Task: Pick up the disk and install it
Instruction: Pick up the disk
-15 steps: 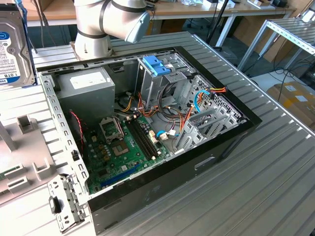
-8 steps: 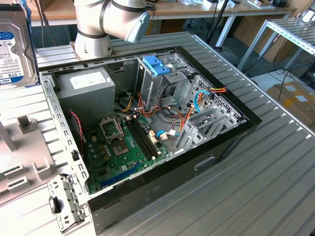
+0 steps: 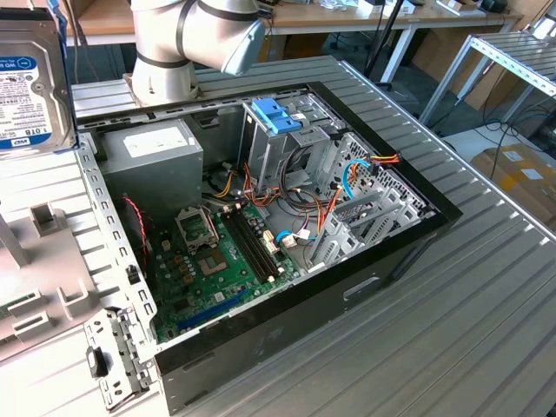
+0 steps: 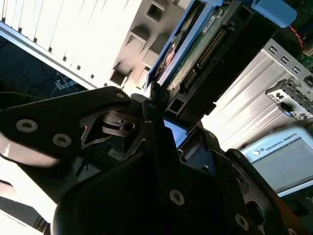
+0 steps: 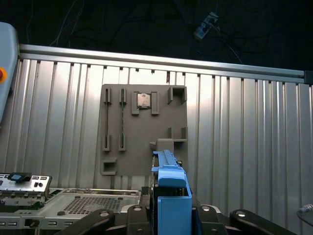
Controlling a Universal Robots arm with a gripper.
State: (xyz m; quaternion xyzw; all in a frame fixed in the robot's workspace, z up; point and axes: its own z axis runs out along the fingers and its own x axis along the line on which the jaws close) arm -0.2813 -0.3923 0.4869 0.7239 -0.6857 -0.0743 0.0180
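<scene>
The disk (image 3: 26, 80), silver with a white-and-blue label, hangs in the air at the exterior view's far left, above the grey holder plate (image 3: 43, 261). In the second wrist view the disk (image 4: 208, 46) shows its green circuit board and a blue side rail, with my gripper (image 4: 164, 107) shut on its near end. In the first wrist view the blue rail of the disk (image 5: 171, 193) stands edge-on between the black fingers of my gripper (image 5: 171, 218). The grey holder plate (image 5: 142, 127) lies below it.
The open computer case (image 3: 408, 252) lies on the ribbed metal table, holding a grey power supply (image 3: 152, 152), a green motherboard (image 3: 208, 261) and a drive cage with a blue bracket (image 3: 276, 115). A loose metal bracket (image 3: 113, 365) lies by the case's near corner. A teach pendant (image 4: 288, 156) rests nearby.
</scene>
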